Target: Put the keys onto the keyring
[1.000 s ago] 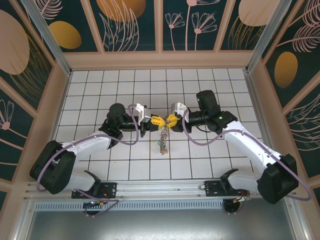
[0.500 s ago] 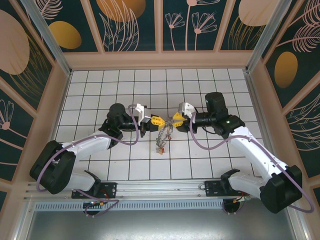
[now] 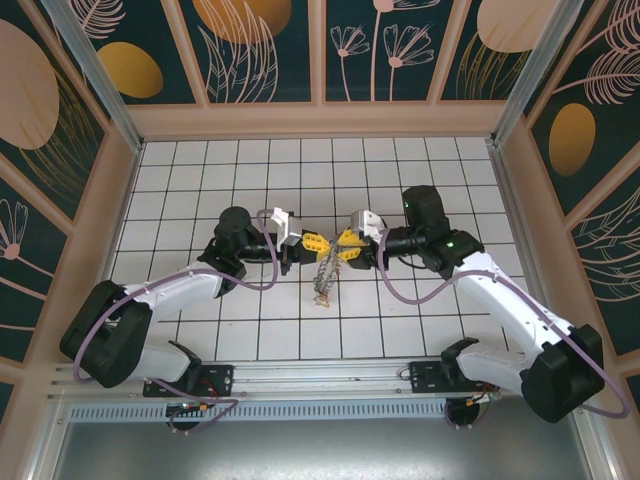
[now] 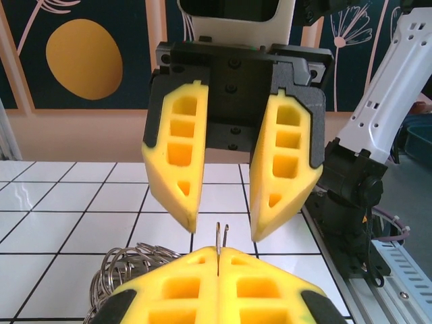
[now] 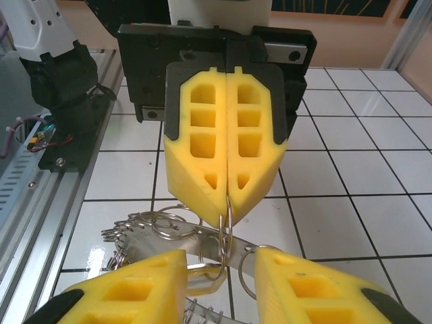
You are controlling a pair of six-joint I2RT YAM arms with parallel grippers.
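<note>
The keyring (image 5: 228,214), seen here as a thin metal wire ring, stands edge-on, pinched at the very tips of the left gripper (image 5: 227,202), whose yellow fingers are pressed flat together on it. From the left wrist camera the ring's (image 4: 221,237) top pokes up out of the seam between those closed fingers (image 4: 182,287). Below and beside the ring the keys (image 5: 145,229) hang in a tangled bunch with several small wire rings; a flat metal blade lies across the bunch just under the pinched ring, and the key heads are too small to tell apart. From above, the bunch (image 3: 323,275) dangles over the white tiled table (image 3: 200,180), between the two arms. The right gripper (image 5: 221,260) faces the left one tip to tip, its fingers apart, straddling the rings; whether they touch any metal cannot be told. In the overhead view the left gripper (image 3: 312,242) and the right gripper (image 3: 345,243) meet near the table's middle.
</note>
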